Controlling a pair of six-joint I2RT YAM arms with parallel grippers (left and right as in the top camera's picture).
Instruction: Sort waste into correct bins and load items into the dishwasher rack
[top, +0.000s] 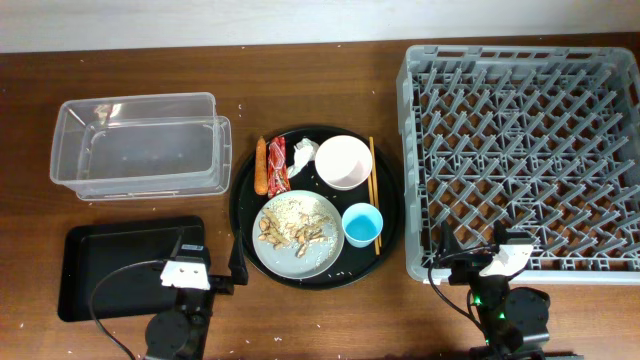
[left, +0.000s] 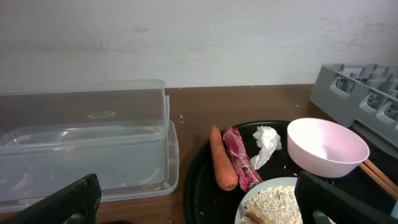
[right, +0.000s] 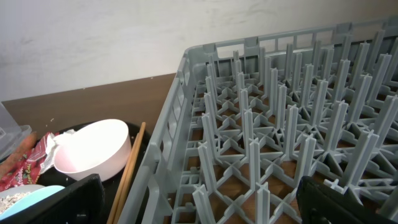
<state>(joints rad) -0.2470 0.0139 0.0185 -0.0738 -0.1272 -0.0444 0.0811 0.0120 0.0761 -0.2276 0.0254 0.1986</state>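
Observation:
A round black tray (top: 240, 205) holds an orange carrot (top: 261, 165), a red wrapper (top: 277, 166), a crumpled white tissue (top: 303, 154), a pale pink bowl (top: 344, 162), wooden chopsticks (top: 373, 190), a light-blue cup (top: 361, 224) and a pale plate (top: 322, 258) with rice and beige scraps (top: 295, 228). The grey dishwasher rack (top: 525, 150) stands on the right. A clear tub (top: 135, 150) and a shallow black tray (top: 105, 265) are on the left. My left gripper (top: 203, 258) (left: 199, 208) is open and empty, near the plate. My right gripper (top: 490, 247) (right: 208, 208) is open and empty over the rack's near left corner.
The brown wooden table ends at a pale wall behind the tub and rack. Loose rice grains lie on the round tray. The rack's upright pegs (right: 292, 112) fill the right wrist view. The carrot (left: 221, 158), wrapper (left: 241, 158) and bowl (left: 326, 148) show ahead of the left gripper.

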